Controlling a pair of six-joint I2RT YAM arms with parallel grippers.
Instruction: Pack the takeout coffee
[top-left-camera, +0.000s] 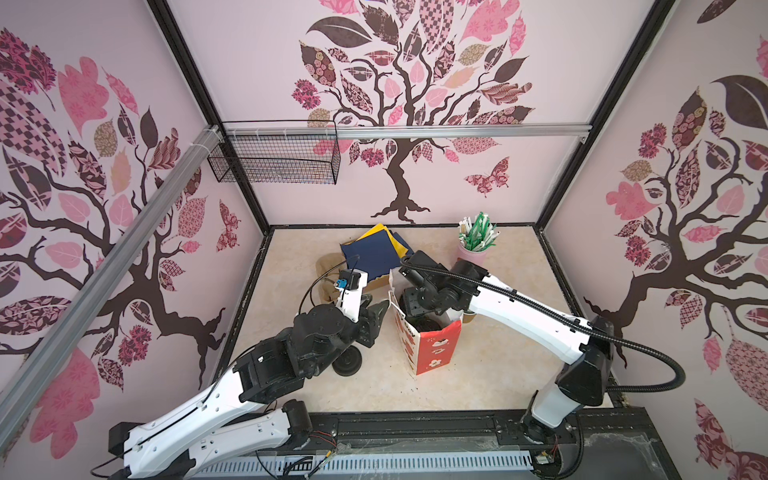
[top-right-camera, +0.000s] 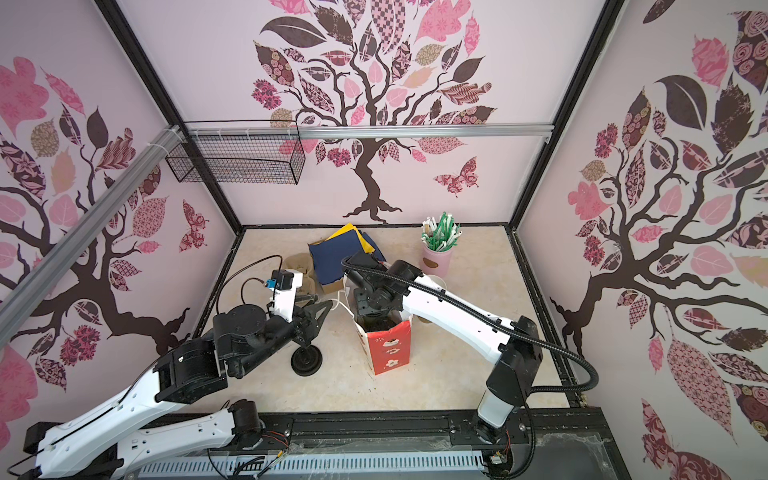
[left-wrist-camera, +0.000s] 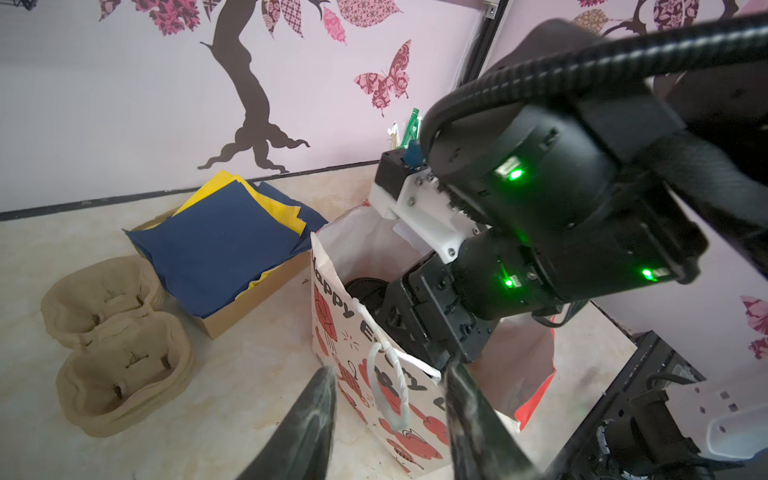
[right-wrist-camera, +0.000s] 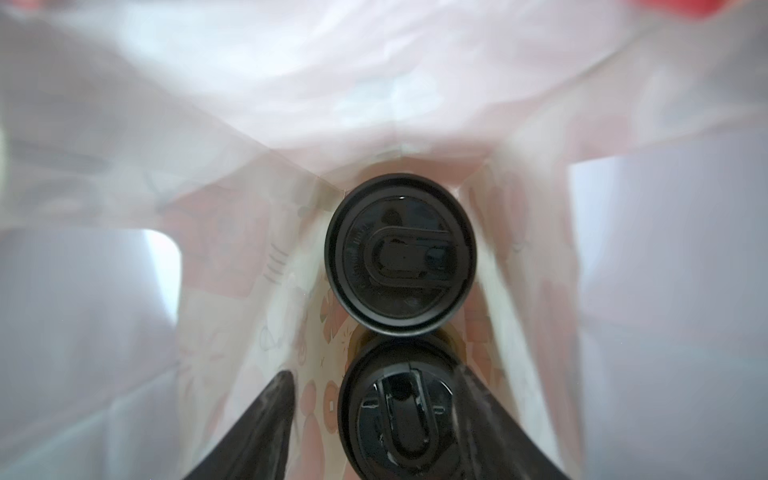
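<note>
A: Right wrist view: where's the coffee?
B: Inside the gift bag (left-wrist-camera: 332, 316): one lidded cup (right-wrist-camera: 401, 257) beside a second cup (right-wrist-camera: 399, 419). Right gripper (right-wrist-camera: 374, 370) straddles the second cup, jaws apart.
A: Any writing?
B: "Happy" on the bag. Left gripper (left-wrist-camera: 390, 365), jaws spread, is beside its white handle.

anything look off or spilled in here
A loose black lid lies on the table beside the left arm, capping nothing. Dark specks dot the table near the paper bag, maybe a spill. The capped cups inside look upright.
</note>
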